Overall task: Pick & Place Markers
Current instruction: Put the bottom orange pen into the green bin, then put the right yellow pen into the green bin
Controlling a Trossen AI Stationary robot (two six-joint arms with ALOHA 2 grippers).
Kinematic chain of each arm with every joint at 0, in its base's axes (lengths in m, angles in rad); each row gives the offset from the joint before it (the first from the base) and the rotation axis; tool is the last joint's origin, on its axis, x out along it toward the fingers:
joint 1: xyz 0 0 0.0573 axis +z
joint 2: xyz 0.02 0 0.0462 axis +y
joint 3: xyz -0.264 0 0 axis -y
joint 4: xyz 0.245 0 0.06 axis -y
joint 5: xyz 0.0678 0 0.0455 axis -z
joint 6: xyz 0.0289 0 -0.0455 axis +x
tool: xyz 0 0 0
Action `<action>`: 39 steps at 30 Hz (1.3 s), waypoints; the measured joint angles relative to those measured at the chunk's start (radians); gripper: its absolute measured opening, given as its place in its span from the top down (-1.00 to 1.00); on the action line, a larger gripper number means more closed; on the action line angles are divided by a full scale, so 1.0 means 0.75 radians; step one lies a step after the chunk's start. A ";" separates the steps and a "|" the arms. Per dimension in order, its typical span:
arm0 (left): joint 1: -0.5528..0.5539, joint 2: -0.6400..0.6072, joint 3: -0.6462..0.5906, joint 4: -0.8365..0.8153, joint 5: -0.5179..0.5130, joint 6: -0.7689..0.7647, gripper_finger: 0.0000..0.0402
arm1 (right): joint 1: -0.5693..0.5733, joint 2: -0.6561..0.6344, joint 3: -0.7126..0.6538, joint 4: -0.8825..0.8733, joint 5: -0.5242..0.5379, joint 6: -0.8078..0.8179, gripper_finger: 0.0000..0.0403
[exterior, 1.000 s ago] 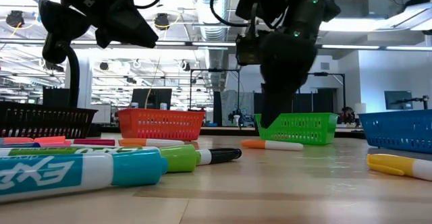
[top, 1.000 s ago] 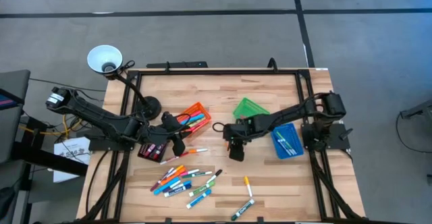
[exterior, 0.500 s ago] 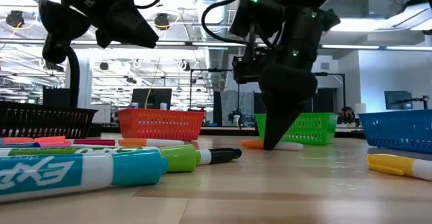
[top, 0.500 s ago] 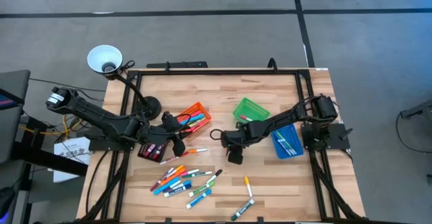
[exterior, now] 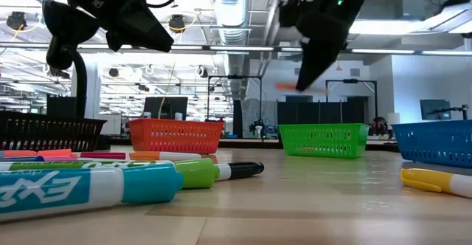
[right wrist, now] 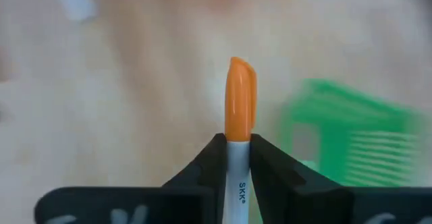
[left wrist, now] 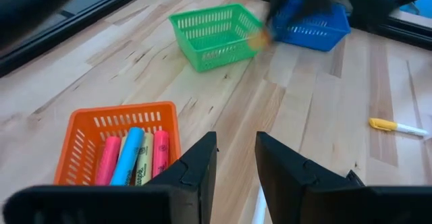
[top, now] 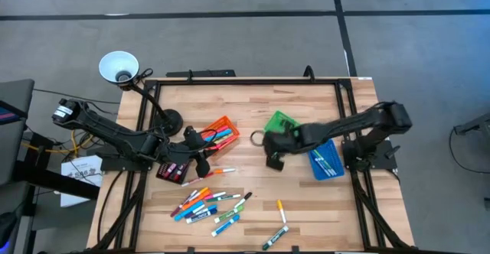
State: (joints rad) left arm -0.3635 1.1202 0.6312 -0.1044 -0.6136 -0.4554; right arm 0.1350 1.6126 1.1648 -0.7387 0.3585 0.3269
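Note:
My right gripper (top: 273, 157) is in the air beside the green bin (top: 283, 122), shut on a white marker with an orange cap (right wrist: 240, 92), which shows as an orange blur (exterior: 291, 85) in the low view. Several more markers (top: 210, 203) lie flat on the table near its front edge. Two others (top: 279, 222) lie apart to their right. My left gripper (left wrist: 235, 146) hovers open near the orange bin (left wrist: 121, 146), which holds a few markers, with nothing between its fingers. My right gripper pinches the marker's white barrel (right wrist: 239, 158) between its two fingers, just behind the orange cap. The fingers slant down from above and lie across the marker. The cap sticks out past them, and the marker is lifted clear of the table.
A blue bin (top: 325, 159) with markers stands at the right and a black bin (top: 173, 168) at the left under my left arm. A lamp (top: 119, 66) stands at the far left corner. A dark frame (top: 245, 80) runs around the table.
My right gripper came down on the orange-capped marker lying on the table in front of the green bin and took hold of it. It then rose quickly toward the far edge and the green bin, lifting the marker clear of the table.

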 joint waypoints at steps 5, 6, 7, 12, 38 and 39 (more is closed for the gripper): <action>0.000 0.000 0.001 0.003 0.000 0.008 0.51 | -0.112 -0.124 -0.060 -0.175 0.080 0.113 0.88; 0.000 0.000 0.001 0.003 0.000 0.008 0.51 | -0.138 -0.131 -0.083 -0.189 0.066 0.141 0.89; 0.000 0.000 0.001 0.003 0.000 0.008 0.51 | -0.164 -0.136 -0.106 -0.185 0.062 0.163 0.89; 0.000 0.000 0.001 0.003 0.000 0.008 0.51 | -0.265 -0.082 -0.225 -0.111 0.052 0.201 0.67; 0.017 0.001 0.002 0.022 0.020 0.019 0.51 | 0.128 0.017 0.013 -0.254 -0.638 0.794 0.05; 0.017 0.001 0.002 0.022 0.033 0.019 0.51 | 0.173 0.024 0.013 -0.243 -0.625 0.841 0.06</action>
State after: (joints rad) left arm -0.3504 1.1206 0.6327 -0.0879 -0.5892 -0.4411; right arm 0.2651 1.6309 1.1746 -0.9210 -0.1105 0.9576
